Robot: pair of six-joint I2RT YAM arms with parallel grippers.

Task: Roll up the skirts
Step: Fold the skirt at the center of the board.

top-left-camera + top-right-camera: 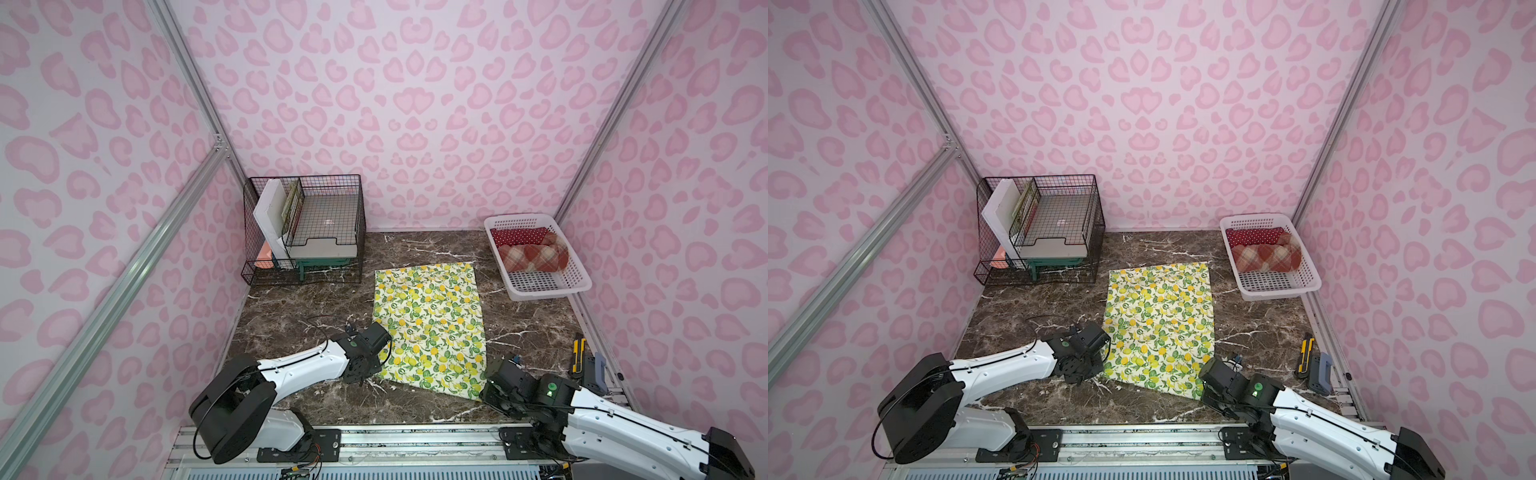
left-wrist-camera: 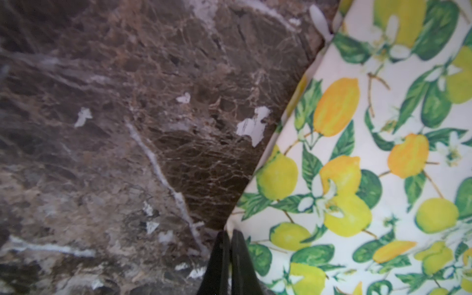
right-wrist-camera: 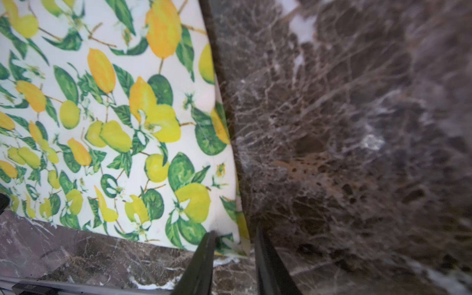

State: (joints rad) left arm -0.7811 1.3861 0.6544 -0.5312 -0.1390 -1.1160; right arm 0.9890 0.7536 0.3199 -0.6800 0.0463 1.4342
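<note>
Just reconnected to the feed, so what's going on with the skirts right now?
The lemon-print skirt lies flat on the marble tabletop, not yet rolled. The left end effector is shut at one near corner; whether it pinches cloth is unclear. The right end effector stands open around the other near corner. The polka-dot skirt and plaid skirt sit rolled in the white basket.

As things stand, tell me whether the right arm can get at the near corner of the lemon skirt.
Probably yes. The jaws of the right pincer stand apart on either side of a corner of the lemon skirt, with nothing between them and the cloth.
</note>
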